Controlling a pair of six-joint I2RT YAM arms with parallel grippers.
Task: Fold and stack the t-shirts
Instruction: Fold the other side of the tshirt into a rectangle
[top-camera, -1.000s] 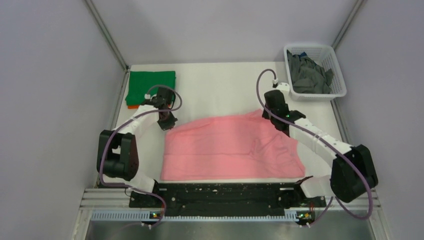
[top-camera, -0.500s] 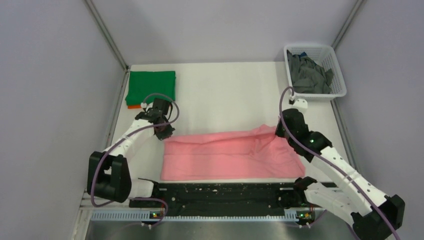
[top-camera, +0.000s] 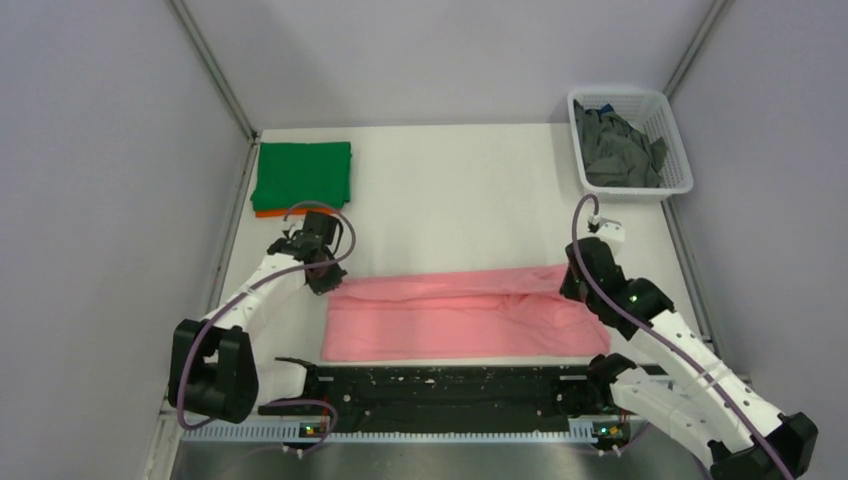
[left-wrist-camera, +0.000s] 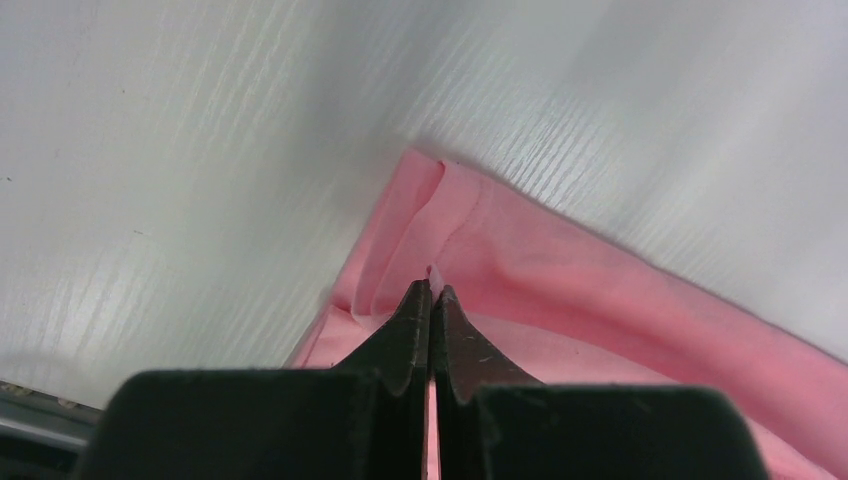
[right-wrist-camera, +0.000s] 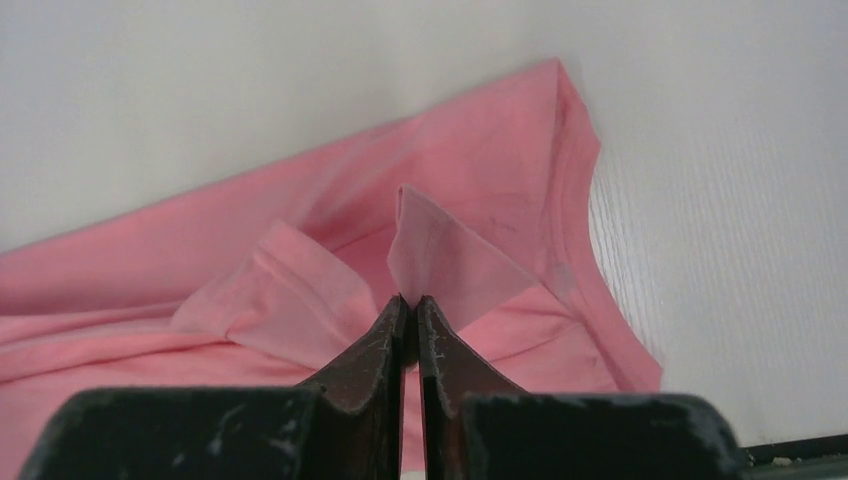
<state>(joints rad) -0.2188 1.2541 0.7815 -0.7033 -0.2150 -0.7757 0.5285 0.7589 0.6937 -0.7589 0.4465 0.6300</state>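
The light pink t-shirt (top-camera: 460, 315) lies in the lower middle of the overhead frame. It forms a long flat band running left to right on the white worktop (top-camera: 450, 190), with its far edge doubled over onto itself.

The left gripper (left-wrist-camera: 430, 296) is at the band's upper left corner. Its wrist view shows the two dark fingers pressed together with only a hairline between them. A thin bit of pink hem is pinched at the tips, where a rolled seam curves away toward the upper left of that frame.

The right gripper (right-wrist-camera: 410, 303) is at the band's upper right end. Its fingers are closed just as tightly, clamping a small pale flap of pink cloth that stands up above the tips. A curved stitched edge of the shirt runs down the right side of that frame.

From overhead neither pinch can be seen, because each wrist covers its own fingertips. That view gives the layout the wrist cameras miss. A folded green t-shirt (top-camera: 303, 172) lies at the upper left of the worktop, with a strip of an orange t-shirt (top-camera: 266, 212) showing under its near edge. Dark grey t-shirts (top-camera: 612, 150) lie crumpled in a white lattice basket (top-camera: 682, 180) at the upper right, well apart from the pink band.
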